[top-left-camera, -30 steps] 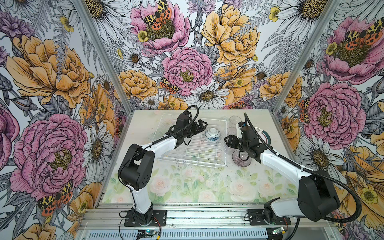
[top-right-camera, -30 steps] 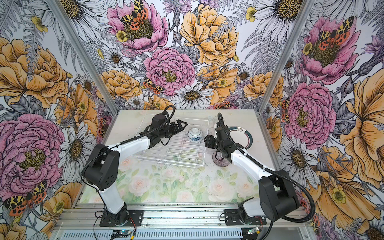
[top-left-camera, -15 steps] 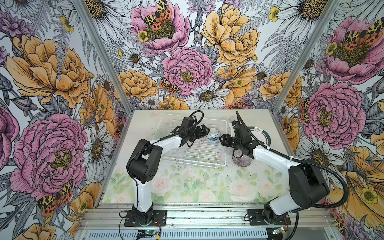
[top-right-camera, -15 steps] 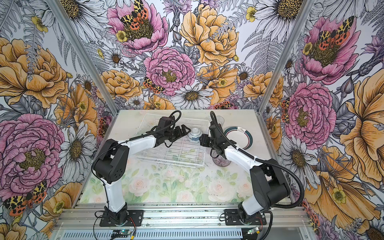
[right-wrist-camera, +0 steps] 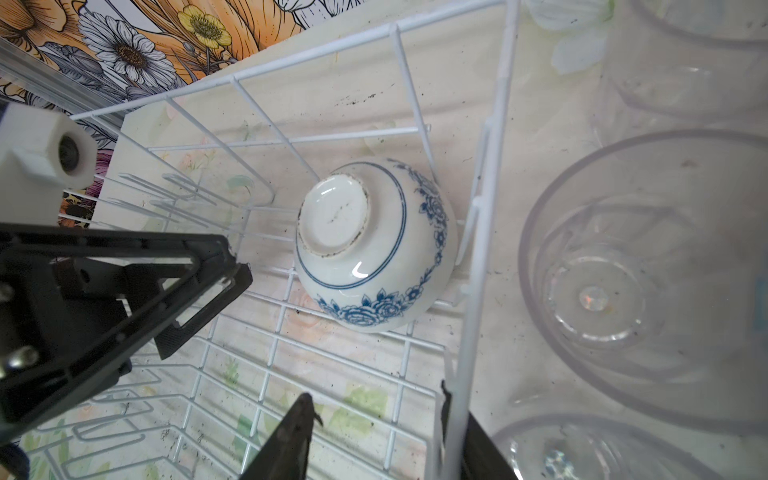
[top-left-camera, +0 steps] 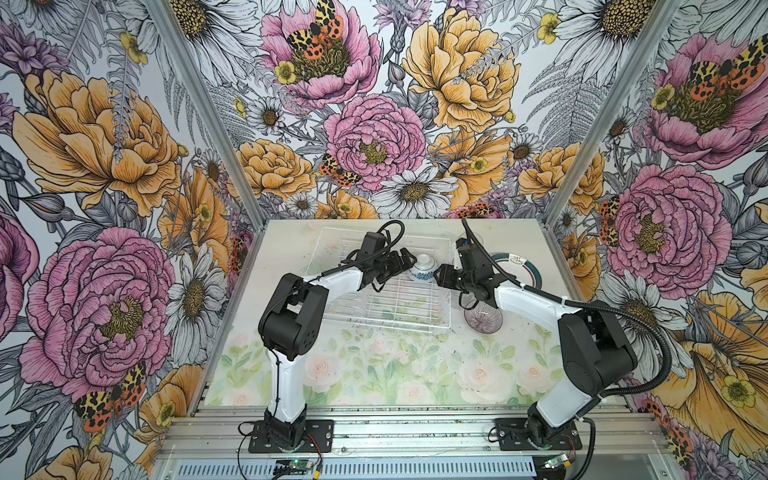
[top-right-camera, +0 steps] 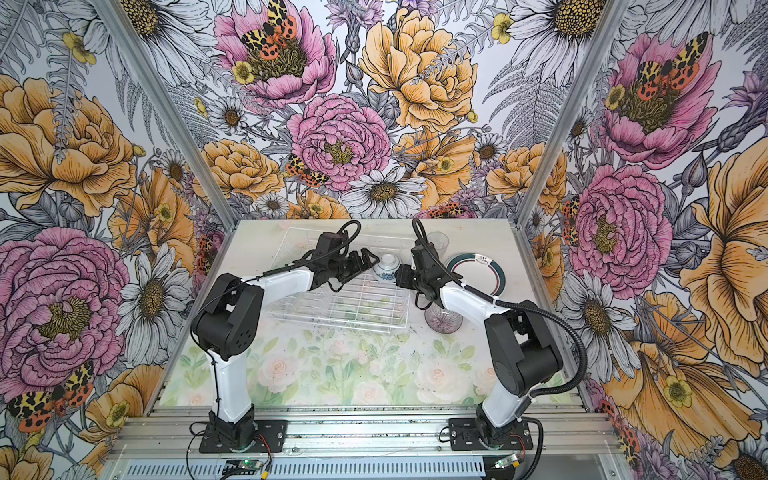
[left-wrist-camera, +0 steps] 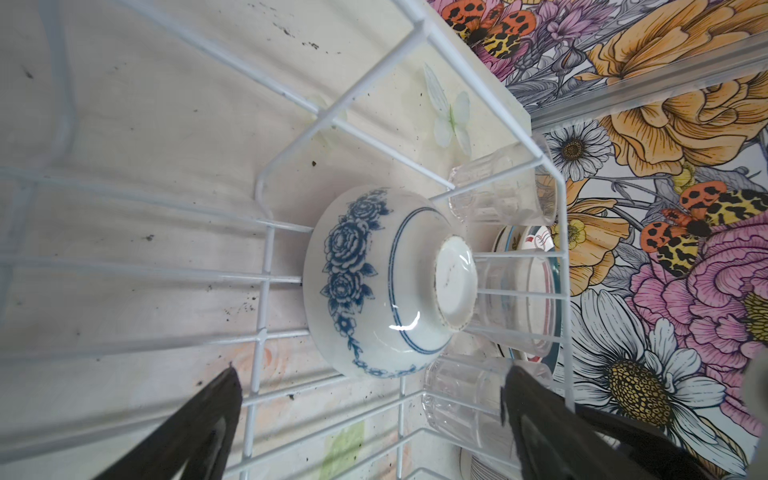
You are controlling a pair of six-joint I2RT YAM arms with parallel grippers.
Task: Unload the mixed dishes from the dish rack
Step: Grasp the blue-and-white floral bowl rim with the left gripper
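Blue-and-white floral ceramic bowl point(top-left-camera: 423, 268) point(right-wrist-camera: 374, 249): upside down, foot uppermost, on the floor grid of the large rectangular white wire dish rack point(top-left-camera: 395, 307), in its far right corner, against the side wires. Left gripper point(top-left-camera: 405, 259) point(left-wrist-camera: 372, 374): jaws spread wide, just beside the bowl, apart from it. Right gripper point(top-left-camera: 440, 276) point(right-wrist-camera: 376, 395): at the rack's right wall, jaws part-way apart with a wall wire between them, clamping nothing. Clear glass tumblers point(right-wrist-camera: 623, 270): upright on the table, just outside that wall. Teal-and-red-rimmed white plate point(top-left-camera: 528, 270): flat on the floral-print table point(top-left-camera: 374, 374), right of the rack. Ribbed greyish bowl point(top-left-camera: 483, 320): near the rack's near right corner.
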